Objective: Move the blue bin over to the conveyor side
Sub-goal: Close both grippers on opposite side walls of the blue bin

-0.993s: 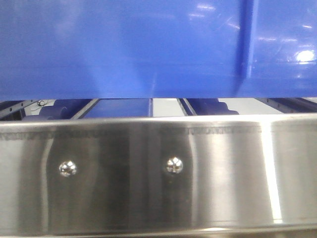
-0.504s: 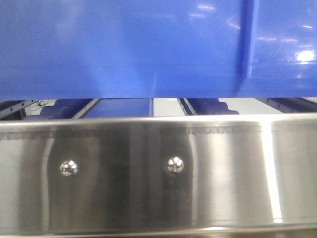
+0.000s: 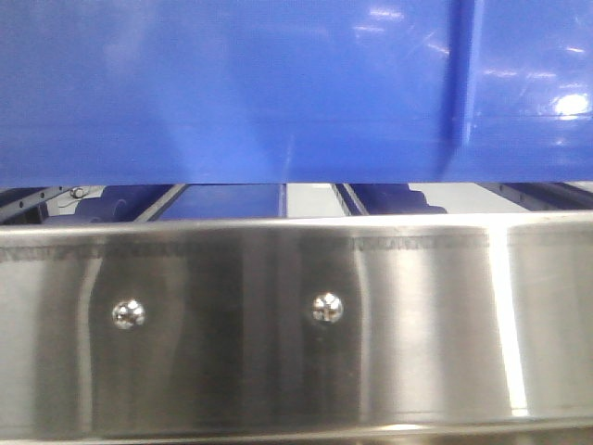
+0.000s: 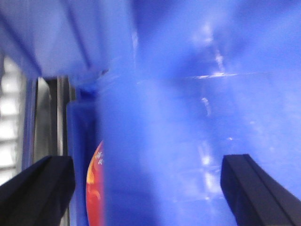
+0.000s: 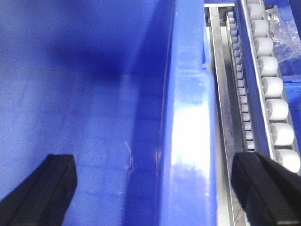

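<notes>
Nothing much is shifting since a second ago: in the front view the blue bin (image 3: 232,93) is sitting at the same height above the steel rail (image 3: 278,352), and the two bolts (image 3: 129,313) are barely drifting, so the arms seem to be pausing rather than carrying.

The bin is filling the whole upper half of that view, its lower edge hanging just above the rail with a thin gap showing frame bars behind. Whether it is resting on something back there or being lifted, I cannot tell.

The right claw (image 5: 153,193) is standing wide open, one dark finger inside the bin and the other outside, so the thick rim (image 5: 193,141) is running between them. That straddling pose is probably there to let the fingers pinch the wall, yet neither finger is touching plastic. Just beside the bin on that side a rack of white rollers (image 5: 275,108) is running along a narrow metal strip.

The left claw (image 4: 148,197) is also spread wide, with blurred blue plastic filling the space between its fingers; it is not pressing on anything that I can make out. An orange-red patch (image 4: 94,188) is showing low in that view, too blurred to name.

The dark belt is not appearing in any view, so the move is looking not yet done; both claws would likely need to close on the walls first.
</notes>
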Motion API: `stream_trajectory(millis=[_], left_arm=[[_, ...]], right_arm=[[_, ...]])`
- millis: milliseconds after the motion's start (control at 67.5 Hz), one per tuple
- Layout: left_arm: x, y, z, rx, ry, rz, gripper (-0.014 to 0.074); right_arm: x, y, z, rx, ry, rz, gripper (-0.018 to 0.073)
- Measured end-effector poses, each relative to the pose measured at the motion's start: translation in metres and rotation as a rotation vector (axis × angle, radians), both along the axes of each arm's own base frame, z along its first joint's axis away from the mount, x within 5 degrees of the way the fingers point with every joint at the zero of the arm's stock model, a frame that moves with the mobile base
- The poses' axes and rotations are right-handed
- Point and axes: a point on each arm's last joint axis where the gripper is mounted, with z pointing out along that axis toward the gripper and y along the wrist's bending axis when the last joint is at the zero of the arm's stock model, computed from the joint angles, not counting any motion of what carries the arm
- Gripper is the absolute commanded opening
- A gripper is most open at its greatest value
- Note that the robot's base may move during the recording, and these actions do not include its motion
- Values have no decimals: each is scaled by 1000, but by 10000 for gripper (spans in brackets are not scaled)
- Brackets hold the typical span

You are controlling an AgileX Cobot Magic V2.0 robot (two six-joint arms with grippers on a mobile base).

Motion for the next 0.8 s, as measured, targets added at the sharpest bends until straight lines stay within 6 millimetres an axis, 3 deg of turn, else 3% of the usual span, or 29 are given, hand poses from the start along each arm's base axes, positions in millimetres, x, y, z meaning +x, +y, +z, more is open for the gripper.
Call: stream_trajectory(millis=[800], left_arm=[[1, -1, -1, -41, 3, -2, 529]], right_arm=[[0, 0, 0, 0, 1, 0, 550]])
